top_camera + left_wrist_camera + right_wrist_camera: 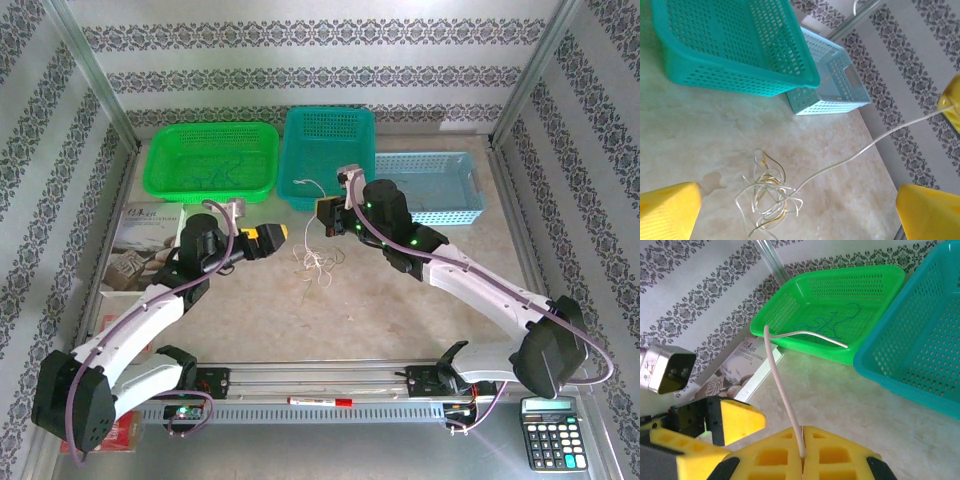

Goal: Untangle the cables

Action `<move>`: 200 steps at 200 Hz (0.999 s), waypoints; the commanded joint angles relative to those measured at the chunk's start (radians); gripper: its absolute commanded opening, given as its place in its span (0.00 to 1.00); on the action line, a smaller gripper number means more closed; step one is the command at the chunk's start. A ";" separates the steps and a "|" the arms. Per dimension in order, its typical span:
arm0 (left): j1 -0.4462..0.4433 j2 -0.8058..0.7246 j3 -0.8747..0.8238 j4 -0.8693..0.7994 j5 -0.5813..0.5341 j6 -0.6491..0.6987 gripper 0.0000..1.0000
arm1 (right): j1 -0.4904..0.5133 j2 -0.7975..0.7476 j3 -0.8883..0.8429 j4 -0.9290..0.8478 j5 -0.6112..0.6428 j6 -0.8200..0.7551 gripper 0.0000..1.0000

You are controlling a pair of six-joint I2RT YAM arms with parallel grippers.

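Tightly right fingers [771,456] pinch cable [782,390]; left [669,210] splayed.

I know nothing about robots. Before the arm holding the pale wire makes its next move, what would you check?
1. Right gripper has a firm hold on the whitish wire: ok, its fingers are shut on it.
2. Whitish wire is free of the tangle: not ok, it runs straight down into it.
3. Left gripper is ready to pin the tangle: ok, its jaws are wide open, and its wrist view shows the tangle between its fingers.
4. Left gripper is low enough to reach the tangle: not ok, it is still well above it.
5. Green basket has room: ok, a few blue wires lie inside.
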 commanded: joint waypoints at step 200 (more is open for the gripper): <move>-0.202 0.351 -0.022 0.302 -0.087 0.112 0.40 | -0.068 -0.129 0.262 -0.003 -0.108 0.111 0.00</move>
